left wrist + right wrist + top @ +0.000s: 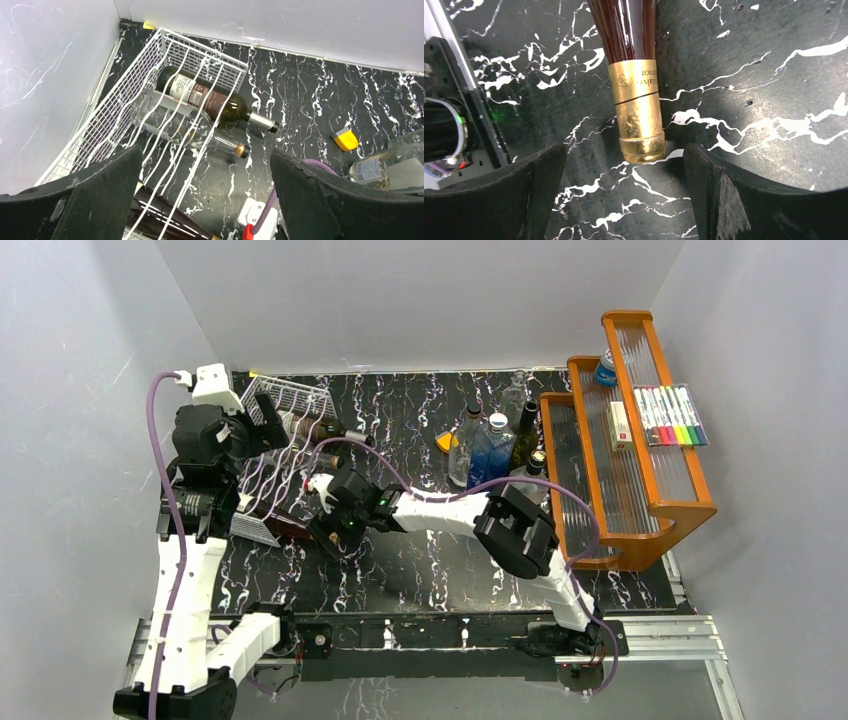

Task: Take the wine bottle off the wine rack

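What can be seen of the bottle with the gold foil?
The bottle is glossy dark red-brown glass; gold foil, creased and printed, wraps its neck end. Its mouth points toward the open right gripper, just between the fingers but untouched by them, over the black marble table. Its body runs out of the wrist view.

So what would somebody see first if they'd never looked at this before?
Probably the gold-capped bottle, its neck lying between the fingers of the open right gripper over the black marble table. Then the white rack at the far left with a dark bottle and a clear bottle lying in it, and the orange shelf on the right holding bright markers.
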`<state>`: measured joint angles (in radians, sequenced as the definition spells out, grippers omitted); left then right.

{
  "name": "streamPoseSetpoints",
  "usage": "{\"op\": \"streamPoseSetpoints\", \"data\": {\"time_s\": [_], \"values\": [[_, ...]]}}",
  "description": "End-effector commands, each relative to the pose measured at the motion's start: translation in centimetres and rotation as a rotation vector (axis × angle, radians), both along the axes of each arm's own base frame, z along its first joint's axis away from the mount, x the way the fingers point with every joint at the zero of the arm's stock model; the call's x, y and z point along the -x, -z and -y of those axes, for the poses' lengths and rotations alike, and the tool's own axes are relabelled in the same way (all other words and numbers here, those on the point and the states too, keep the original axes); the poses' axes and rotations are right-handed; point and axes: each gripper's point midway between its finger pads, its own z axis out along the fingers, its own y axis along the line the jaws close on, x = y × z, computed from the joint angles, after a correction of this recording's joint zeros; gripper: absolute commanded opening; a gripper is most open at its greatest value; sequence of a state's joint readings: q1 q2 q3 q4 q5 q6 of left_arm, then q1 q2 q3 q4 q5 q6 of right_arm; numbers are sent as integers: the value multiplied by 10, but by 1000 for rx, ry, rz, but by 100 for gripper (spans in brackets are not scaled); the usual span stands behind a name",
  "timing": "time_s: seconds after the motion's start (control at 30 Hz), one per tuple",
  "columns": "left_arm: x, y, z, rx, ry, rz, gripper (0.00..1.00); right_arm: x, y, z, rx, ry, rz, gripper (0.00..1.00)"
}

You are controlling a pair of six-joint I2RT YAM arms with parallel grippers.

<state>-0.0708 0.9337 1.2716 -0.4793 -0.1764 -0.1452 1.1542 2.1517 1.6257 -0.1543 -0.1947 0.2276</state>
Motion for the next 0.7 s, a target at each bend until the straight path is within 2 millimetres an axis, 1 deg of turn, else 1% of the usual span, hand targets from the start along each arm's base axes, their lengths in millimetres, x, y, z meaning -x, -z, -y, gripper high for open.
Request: {"op": "streamPoseSetpoints", "data": {"time_s": [0.0,0.17,0.33,0.37,0.43,0.57,0.67], "values": [[7,9,0,-21,7,-17,98,-11,-30,-32,-127,-65,88,98],[5,14,5,-12,32,-26,98,-12,-13,-42,-101,-85,92,93],[4,16,8,-11,44,-30,98,-18,-14,-48,-108,-69,101,91],[4,16,7,-15,42,-30,98,-23,-21,-47,-107,-49,121,91],[4,13,7,-31,45,-26,98,-38,-40,-38,-125,12,166,95],[6,9,3,-61,25,-21,98,-63,-78,-13,-175,107,138,98],[5,9,4,-70,28,-22,98,-79,-98,4,-199,141,153,98]]}}
